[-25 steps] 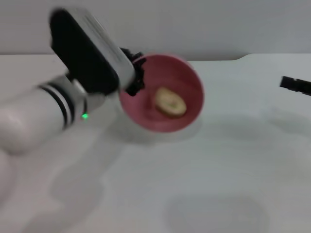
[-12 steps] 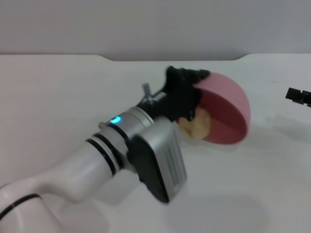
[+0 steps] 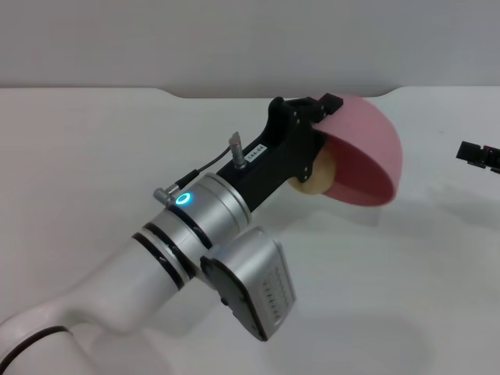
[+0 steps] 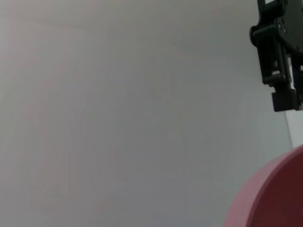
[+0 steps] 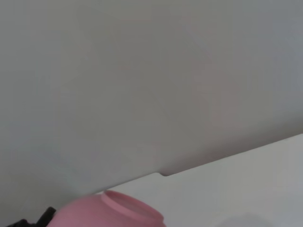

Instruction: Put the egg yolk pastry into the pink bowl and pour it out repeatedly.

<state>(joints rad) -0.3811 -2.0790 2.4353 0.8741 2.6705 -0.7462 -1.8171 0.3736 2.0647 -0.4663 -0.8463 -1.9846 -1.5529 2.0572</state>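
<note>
We saw the left claw (image 3: 326, 108), clenched on the pink bowl (image 3: 363, 160), still inverting it; egg yolk pastry (image 3: 316, 173) now at the rim, nearly poured onto the tabletop (image 3: 406, 273). Right claw (image 3: 478, 155) parked, state unclear.

You see the left gripper (image 3: 319, 117) clamping the smooth pink plastic bowl (image 3: 366, 156) tipped on its side, the lumpy tan-yellow pastry ball (image 3: 316, 170) just below its jaws.

A plain white table (image 3: 406, 297) fills the lower frame, meeting a bare grey wall (image 3: 234, 39) across the top, under soft, even light.
</note>
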